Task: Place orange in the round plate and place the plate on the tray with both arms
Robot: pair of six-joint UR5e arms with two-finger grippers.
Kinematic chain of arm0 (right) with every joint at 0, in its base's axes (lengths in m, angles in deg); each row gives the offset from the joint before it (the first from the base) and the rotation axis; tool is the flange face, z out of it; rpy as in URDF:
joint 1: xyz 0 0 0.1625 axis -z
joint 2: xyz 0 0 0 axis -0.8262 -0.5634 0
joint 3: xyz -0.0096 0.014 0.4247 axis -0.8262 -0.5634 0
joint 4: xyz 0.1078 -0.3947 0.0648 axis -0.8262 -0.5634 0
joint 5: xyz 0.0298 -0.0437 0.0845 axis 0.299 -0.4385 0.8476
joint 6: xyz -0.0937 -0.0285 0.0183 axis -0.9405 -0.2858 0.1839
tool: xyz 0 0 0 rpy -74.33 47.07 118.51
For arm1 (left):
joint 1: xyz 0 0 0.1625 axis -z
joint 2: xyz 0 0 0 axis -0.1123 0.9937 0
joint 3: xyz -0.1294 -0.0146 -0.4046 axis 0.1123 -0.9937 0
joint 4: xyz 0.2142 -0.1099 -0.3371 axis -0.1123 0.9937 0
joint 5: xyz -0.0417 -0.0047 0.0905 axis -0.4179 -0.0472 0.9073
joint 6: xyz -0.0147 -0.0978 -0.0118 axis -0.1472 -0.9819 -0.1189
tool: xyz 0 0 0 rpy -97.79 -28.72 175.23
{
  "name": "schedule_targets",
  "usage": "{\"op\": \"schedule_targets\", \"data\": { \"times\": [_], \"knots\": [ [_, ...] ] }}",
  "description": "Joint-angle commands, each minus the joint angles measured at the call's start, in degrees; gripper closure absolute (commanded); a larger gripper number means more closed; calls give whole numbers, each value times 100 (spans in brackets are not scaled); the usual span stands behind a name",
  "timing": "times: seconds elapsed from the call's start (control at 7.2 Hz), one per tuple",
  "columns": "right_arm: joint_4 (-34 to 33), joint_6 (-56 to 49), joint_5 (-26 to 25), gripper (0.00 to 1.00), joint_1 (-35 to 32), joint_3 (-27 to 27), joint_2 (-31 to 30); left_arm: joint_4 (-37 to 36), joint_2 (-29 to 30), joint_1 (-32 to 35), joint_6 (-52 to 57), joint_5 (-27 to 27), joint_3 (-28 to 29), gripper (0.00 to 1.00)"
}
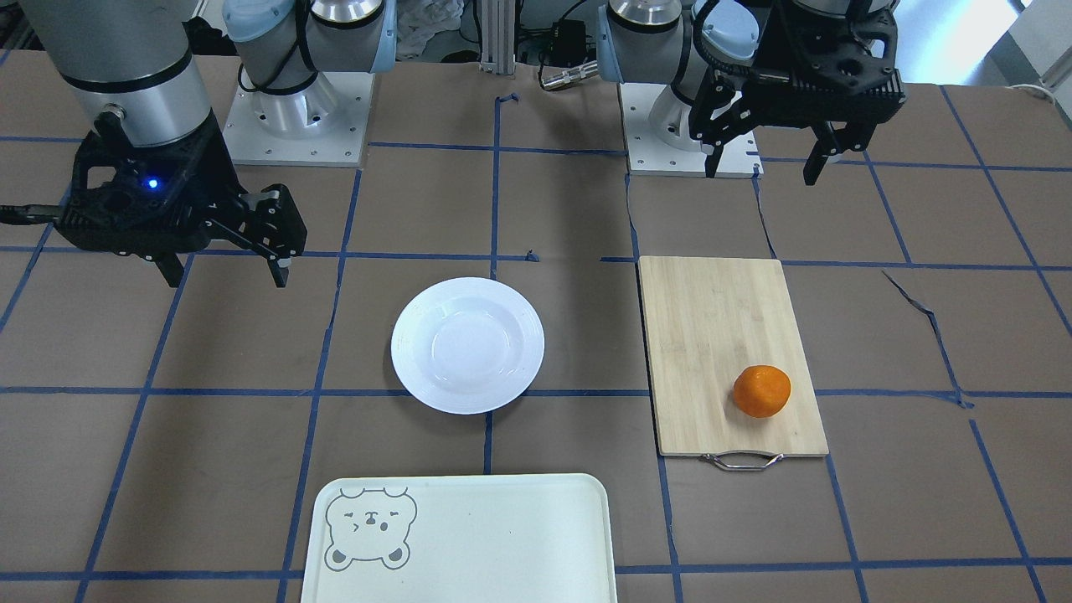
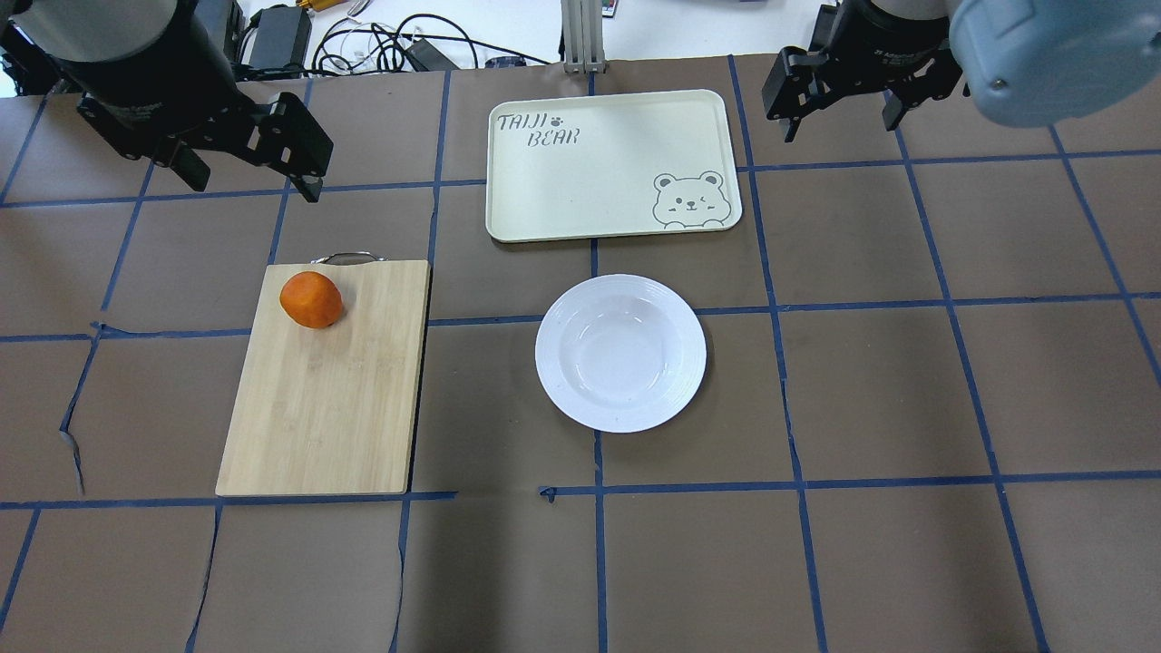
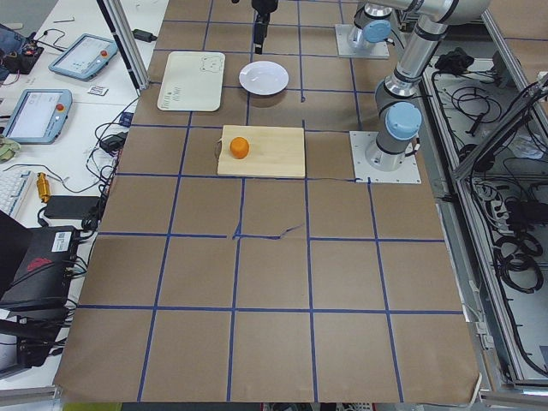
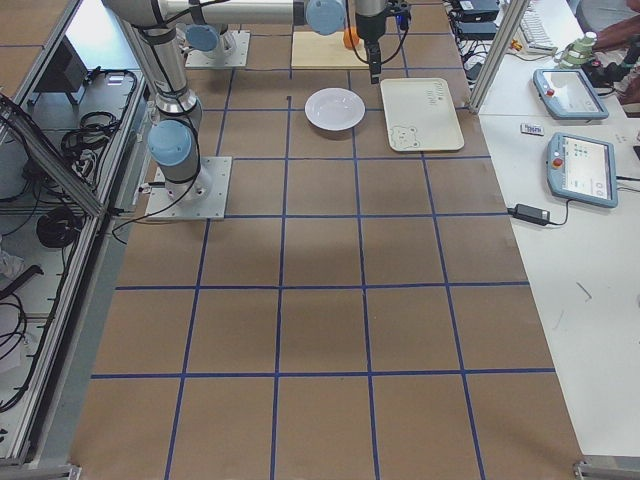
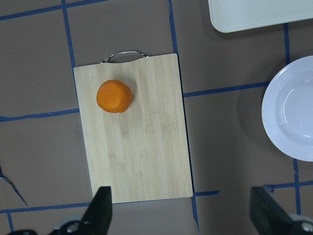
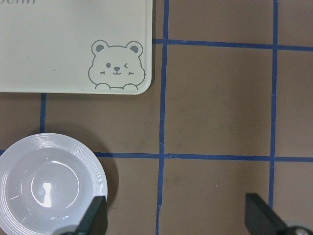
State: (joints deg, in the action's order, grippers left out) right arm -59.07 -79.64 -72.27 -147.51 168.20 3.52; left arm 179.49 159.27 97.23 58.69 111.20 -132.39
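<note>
The orange (image 1: 762, 391) (image 2: 311, 299) (image 5: 114, 96) lies on a bamboo cutting board (image 2: 336, 408), near the end with the metal handle. Beside the board the white round plate (image 1: 467, 345) (image 2: 620, 353) (image 6: 46, 183) rests empty on the table. Just beyond the plate lies the cream tray (image 2: 590, 181) (image 1: 502, 544) (image 6: 49, 44) with its bear drawing, nothing on it. My left gripper (image 2: 249, 181) (image 1: 762, 167) hangs open high above the board and apart from the orange. My right gripper (image 2: 839, 127) (image 1: 226, 276) hangs open to the side of the tray, holding nothing.
Brown table covering with a grid of blue tape lines. The arm bases (image 1: 293, 126) stand at the robot's side of the table. Cables and boxes (image 2: 363, 45) lie past the tray end. Side tables with tablets (image 4: 585, 165) flank the operators' edge.
</note>
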Motion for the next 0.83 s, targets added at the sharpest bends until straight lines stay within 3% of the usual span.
{"op": "schedule_targets", "data": {
  "times": [0.0, 0.69],
  "knots": [
    [87, -9, 131, 0, -5, 1, 8, -27, -89, -17, -50, -11, -66, 0],
    [88, -9, 185, 0, -5, 1, 52, -185, 42, -114, -472, -38, -39, 0]
  ]
}}
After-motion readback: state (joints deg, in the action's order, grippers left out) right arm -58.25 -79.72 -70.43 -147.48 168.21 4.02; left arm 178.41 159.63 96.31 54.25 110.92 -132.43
